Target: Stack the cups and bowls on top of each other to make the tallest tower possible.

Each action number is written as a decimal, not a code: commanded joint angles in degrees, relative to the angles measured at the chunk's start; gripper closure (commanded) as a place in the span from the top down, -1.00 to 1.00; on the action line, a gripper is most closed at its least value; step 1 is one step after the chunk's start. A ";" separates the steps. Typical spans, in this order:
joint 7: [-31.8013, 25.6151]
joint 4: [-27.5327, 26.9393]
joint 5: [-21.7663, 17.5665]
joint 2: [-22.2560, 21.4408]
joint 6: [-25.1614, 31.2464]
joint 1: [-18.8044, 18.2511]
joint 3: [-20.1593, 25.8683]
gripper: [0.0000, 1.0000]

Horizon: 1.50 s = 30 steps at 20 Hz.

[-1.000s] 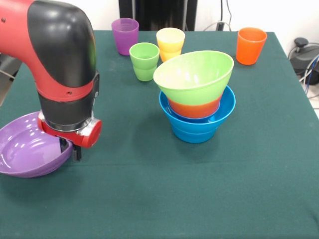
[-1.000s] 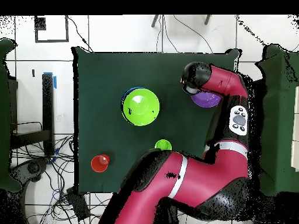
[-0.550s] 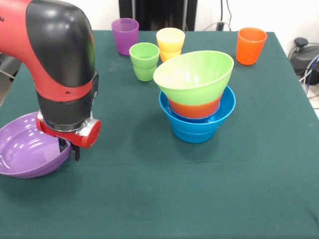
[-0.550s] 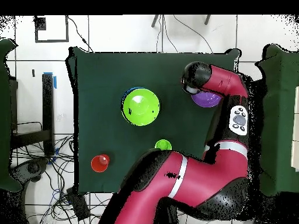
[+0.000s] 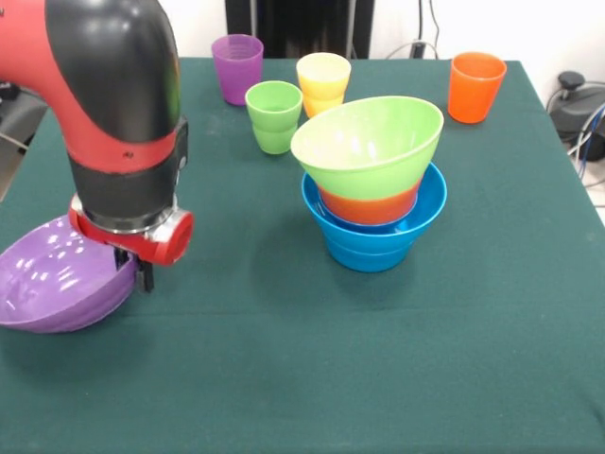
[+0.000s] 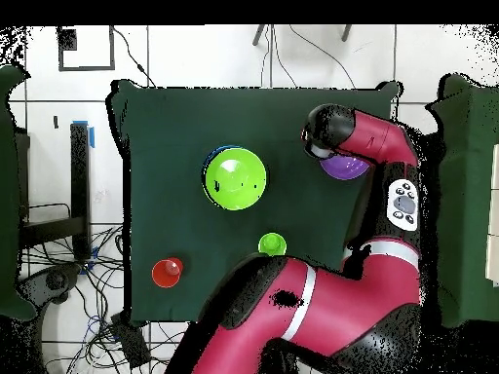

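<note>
Three bowls stacked; purple bowl and four cups remain.
Jaws (image 5: 142, 276) grip the tilted purple bowl (image 5: 57, 288) at lower left; tower (image 5: 371, 184) stands centre; cups (image 5: 275, 116) wait behind.

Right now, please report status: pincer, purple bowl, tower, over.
Pincer at rim of large purple bowl, bowl tilted; grip not visible. Tower three bowls high: blue, orange, lime green. Four cups behind, unstacked.
</note>
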 commanded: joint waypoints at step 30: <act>11.20 18.29 10.58 -26.55 6.12 8.67 -1.12 -1.00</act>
